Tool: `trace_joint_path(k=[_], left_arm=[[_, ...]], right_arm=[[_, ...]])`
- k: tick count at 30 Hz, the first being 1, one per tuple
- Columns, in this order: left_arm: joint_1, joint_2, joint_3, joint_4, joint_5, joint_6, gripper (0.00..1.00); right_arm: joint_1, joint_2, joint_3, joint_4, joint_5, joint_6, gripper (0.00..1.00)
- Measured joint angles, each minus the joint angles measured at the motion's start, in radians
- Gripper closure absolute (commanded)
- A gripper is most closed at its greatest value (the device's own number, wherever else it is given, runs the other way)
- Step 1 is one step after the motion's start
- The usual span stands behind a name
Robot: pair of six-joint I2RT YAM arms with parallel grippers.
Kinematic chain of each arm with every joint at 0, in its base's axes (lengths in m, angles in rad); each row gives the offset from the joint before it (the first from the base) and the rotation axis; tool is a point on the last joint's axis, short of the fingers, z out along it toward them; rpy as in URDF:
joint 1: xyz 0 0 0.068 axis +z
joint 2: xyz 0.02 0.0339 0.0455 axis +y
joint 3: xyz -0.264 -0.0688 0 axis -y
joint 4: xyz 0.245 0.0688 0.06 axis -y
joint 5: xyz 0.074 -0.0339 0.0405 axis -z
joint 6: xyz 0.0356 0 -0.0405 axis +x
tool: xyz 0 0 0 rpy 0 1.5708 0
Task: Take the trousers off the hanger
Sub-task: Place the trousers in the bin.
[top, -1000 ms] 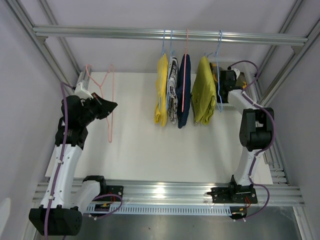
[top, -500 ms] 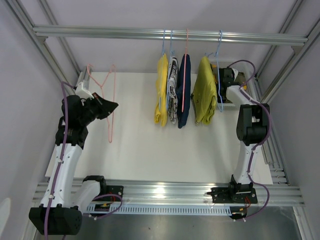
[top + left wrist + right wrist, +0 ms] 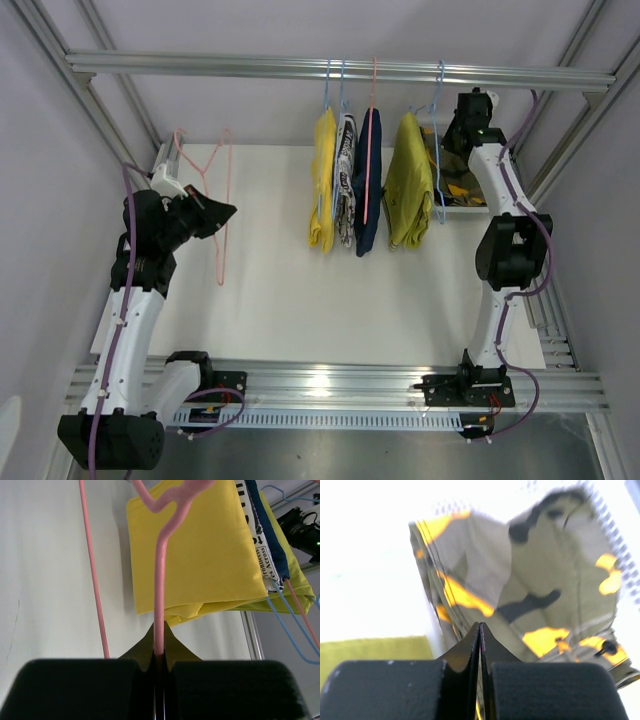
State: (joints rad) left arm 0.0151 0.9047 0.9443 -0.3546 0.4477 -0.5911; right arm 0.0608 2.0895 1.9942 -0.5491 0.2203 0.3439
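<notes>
My left gripper (image 3: 218, 214) is shut on the wire of an empty pink hanger (image 3: 220, 190), seen close in the left wrist view (image 3: 159, 647). Four trousers hang from the rail: bright yellow (image 3: 322, 180), black-and-white print (image 3: 346, 180), dark navy (image 3: 369, 180) and mustard-olive (image 3: 408, 180). The left wrist view shows the yellow pair (image 3: 200, 555) ahead. The camouflage trousers (image 3: 462, 187) lie in a tray at the far right, off any hanger. My right gripper (image 3: 466, 120) is raised near the rail, shut and empty, with the blurred camouflage trousers (image 3: 535, 580) below it.
An aluminium rail (image 3: 340, 70) crosses the back and carries blue hangers (image 3: 438, 150) and a pink hanger. A white tray (image 3: 478, 208) sits at the right edge. Frame posts run along both sides. The white tabletop (image 3: 300, 300) lies below.
My right arm has lifted from the camouflage trousers in the tray up toward the rail. The left arm and the pink hanger have not moved.
</notes>
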Motion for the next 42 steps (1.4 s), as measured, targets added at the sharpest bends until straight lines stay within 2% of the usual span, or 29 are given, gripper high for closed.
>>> trace_joint_path(k=[5, 16, 22, 27, 31, 37, 42], left_arm=[[0.000, 0.000, 0.004, 0.000, 0.000, 0.001, 0.99], [0.000, -0.003, 0.007, 0.000, 0.002, 0.001, 0.99], [0.000, -0.004, 0.007, 0.001, 0.008, 0.001, 0.99], [0.000, -0.004, 0.008, 0.001, 0.010, 0.001, 1.00], [0.000, -0.004, 0.008, 0.001, 0.017, 0.001, 0.99], [-0.019, -0.010, 0.009, 0.000, 0.026, 0.003, 0.99], [-0.111, -0.009, 0.043, -0.036, -0.019, 0.037, 1.00]], right_arm=[[-0.040, 0.055, 0.116, -0.007, -0.001, -0.003, 0.96], [-0.139, 0.409, 0.205, -0.017, -0.092, 0.029, 0.97], [-0.143, 0.389, 0.197, -0.008, -0.125, 0.032, 0.93], [-0.141, 0.321, 0.168, -0.051, -0.152, 0.031, 0.86], [-0.140, 0.172, 0.097, -0.074, -0.174, 0.037, 0.80], [-0.120, -0.124, -0.110, -0.041, -0.212, 0.050, 0.79], [-0.079, -0.296, -0.317, -0.010, -0.218, 0.067, 0.79]])
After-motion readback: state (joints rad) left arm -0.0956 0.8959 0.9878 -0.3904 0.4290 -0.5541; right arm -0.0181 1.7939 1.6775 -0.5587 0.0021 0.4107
